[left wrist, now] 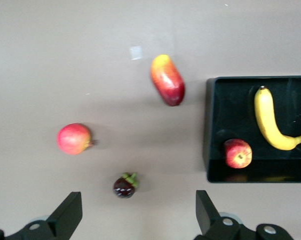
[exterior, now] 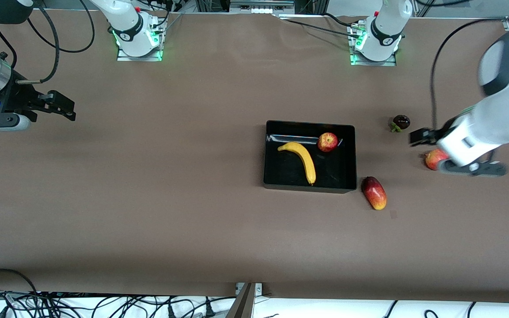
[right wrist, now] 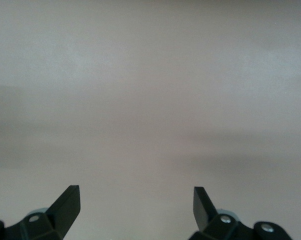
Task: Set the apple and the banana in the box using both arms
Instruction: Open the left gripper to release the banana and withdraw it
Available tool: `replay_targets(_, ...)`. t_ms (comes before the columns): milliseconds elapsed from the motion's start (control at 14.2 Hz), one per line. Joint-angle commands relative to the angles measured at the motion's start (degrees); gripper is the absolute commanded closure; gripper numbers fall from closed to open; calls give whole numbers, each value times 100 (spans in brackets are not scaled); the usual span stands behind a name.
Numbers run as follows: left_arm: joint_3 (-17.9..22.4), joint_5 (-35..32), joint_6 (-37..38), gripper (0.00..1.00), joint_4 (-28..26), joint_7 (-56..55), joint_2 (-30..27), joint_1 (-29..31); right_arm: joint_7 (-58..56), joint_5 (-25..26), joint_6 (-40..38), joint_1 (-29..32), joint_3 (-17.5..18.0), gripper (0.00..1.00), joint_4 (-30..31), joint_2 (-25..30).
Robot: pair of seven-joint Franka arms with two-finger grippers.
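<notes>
The black box [exterior: 309, 190] sits mid-table. The yellow banana [exterior: 304, 159] and the red apple [exterior: 327, 142] both lie inside it, apart from each other. My left gripper [exterior: 427, 138] is open and empty, up in the air over the table toward the left arm's end, beside a pinkish-red fruit. Its wrist view shows its gripper [left wrist: 135, 212], the box [left wrist: 208, 130], banana [left wrist: 268, 120] and apple [left wrist: 237, 153]. My right gripper [exterior: 62, 107] is open and empty over bare table at the right arm's end. Its wrist view shows its gripper [right wrist: 135, 205] above the table.
An oblong red-yellow fruit [exterior: 374, 193] lies just outside the box's near corner, also in the left wrist view [left wrist: 167, 80]. A pinkish-red round fruit [exterior: 432, 159] [left wrist: 74, 138] and a small dark purple fruit [exterior: 400, 122] [left wrist: 125, 185] lie toward the left arm's end.
</notes>
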State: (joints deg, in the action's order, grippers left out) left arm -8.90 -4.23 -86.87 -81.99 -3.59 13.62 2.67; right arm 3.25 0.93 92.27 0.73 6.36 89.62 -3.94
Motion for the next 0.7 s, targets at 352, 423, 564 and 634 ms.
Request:
replay_targets(352, 723, 414, -788, 0, -1610, 78, -1477, -460, -26, -110, -7, 85, 67, 0, -50, 7)
replay_targets(423, 723, 414, -788, 0, -1610, 87, -1477, -443, -26, -110, -7, 85, 67, 0, -50, 7)
replay_targets(564, 723, 414, -753, 0, -1601, 87, -1477, -416, -35, -119, -7, 85, 67, 0, -50, 7)
replay_targets(634, 732, 406, -683, 0, -1584, 87, -1477, -416, -35, -119, -16, 85, 67, 0, -50, 7)
